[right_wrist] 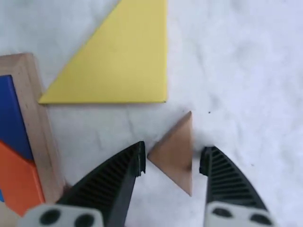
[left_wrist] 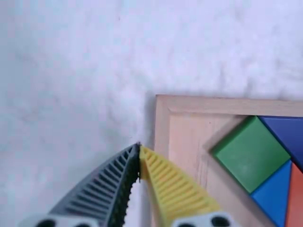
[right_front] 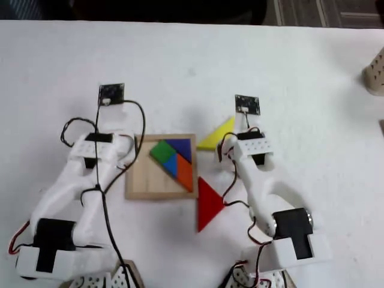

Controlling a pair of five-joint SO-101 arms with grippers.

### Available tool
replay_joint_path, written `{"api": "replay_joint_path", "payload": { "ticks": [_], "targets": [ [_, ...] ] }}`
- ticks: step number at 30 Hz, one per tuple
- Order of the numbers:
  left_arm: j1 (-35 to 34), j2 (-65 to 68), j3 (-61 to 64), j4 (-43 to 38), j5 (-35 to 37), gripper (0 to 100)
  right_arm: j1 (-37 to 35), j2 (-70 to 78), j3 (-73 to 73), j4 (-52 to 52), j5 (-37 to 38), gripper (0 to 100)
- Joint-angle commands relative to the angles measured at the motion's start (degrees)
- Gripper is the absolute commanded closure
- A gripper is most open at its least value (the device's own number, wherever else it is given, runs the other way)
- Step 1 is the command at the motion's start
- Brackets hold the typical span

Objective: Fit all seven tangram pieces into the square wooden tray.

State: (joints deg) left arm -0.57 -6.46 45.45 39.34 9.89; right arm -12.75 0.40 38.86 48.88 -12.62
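White bench (right_front: pixel 300 72), tray (right_front: pixel 147 180) mid-bench: the right pincer (right_wrist: pixel 173 150) gapes wide astride a brown triangle (right_wrist: pixel 179 163) near the tray. It looks light, stiff, thin; pinch its side edges. Meanwhile the left pincer (left_wrist: pixel 138 150) is closed, empty.

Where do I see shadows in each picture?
High view: soft shadows on the table near the tray. Left wrist view: a dark strip along the tray's outer edge. Right wrist view: faint shadow beside the brown triangle.
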Motion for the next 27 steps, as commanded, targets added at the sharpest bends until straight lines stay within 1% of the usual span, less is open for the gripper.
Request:
{"api": "replay_joint_path", "payload": {
  "ticks": [1,2,6,13,15,19,27],
  "targets": [
    [-0.57,-3.12,-0.35,0.35,-0.62,98,0.04,0.22,-1.58,2.51,0.88,81.5],
    [-0.57,-3.12,-0.35,0.35,-0.62,98,0.04,0.31,-1.58,2.95,1.14,81.5],
    [-0.57,-3.12,-0.35,0.35,-0.62,98,0.04,0.31,-1.58,3.56,6.15,81.5],
    [-0.57,-3.12,-0.35,0.35,-0.70,98,0.04,0.40,-1.58,3.21,6.24,81.6],
    [-0.57,-3.12,-0.35,0.35,-0.70,98,0.04,0.40,-1.58,3.21,6.51,83.5],
    [-0.57,-3.12,-0.35,0.35,-0.70,98,0.04,0.40,-1.76,3.21,6.86,91.3],
    [-0.57,-3.12,-0.35,0.35,-0.70,98,2.42,0.40,-1.76,3.38,6.86,92.5]
  ]
}}
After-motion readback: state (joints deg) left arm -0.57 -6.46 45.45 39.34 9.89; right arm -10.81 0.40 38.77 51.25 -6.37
